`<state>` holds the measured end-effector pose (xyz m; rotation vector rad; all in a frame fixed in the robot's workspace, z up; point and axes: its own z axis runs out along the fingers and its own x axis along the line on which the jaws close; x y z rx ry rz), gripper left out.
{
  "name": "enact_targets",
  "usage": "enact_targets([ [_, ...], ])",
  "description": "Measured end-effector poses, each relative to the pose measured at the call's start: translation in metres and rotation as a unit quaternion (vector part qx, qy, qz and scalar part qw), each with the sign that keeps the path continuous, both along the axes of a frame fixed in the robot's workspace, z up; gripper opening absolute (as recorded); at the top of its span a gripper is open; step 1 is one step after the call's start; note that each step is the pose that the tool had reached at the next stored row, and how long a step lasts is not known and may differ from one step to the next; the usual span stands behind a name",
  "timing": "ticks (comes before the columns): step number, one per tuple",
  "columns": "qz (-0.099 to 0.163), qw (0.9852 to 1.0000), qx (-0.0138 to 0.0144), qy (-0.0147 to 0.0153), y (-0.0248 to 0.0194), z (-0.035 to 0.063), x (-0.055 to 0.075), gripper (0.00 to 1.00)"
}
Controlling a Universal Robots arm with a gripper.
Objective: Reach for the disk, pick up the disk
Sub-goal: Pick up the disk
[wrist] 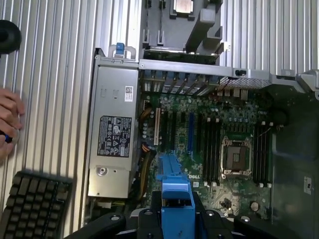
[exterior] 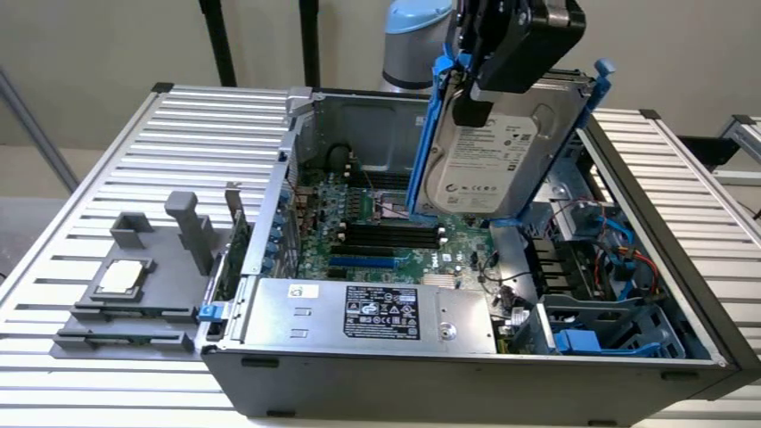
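The disk (exterior: 490, 156), a silver hard drive with a white printed label and a bright blue frame, hangs tilted on edge above the open computer case (exterior: 476, 374), over the motherboard. My gripper (exterior: 473, 105) comes down from above and is shut on the disk's upper blue edge. In the wrist view the blue frame (wrist: 175, 196) sits clamped between the two black fingers (wrist: 155, 211), with the motherboard far below.
The case holds a motherboard (exterior: 380, 236), a silver power supply with a black label (exterior: 369, 314) and blue drive bays (exterior: 594, 334). A grey fixture with a small chip (exterior: 123, 278) lies on the slatted table (exterior: 71, 223). A person's hand (wrist: 7, 119) and keyboard (wrist: 32, 206) lie beside the case.
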<state>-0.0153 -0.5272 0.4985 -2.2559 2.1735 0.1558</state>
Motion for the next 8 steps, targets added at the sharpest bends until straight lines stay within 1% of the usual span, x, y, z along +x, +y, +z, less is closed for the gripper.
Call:
enact_targets([
  [8, 0.000, 1.0000, 0.0000, 0.0010, -0.0164, 0.0001, 0.026, 0.33],
])
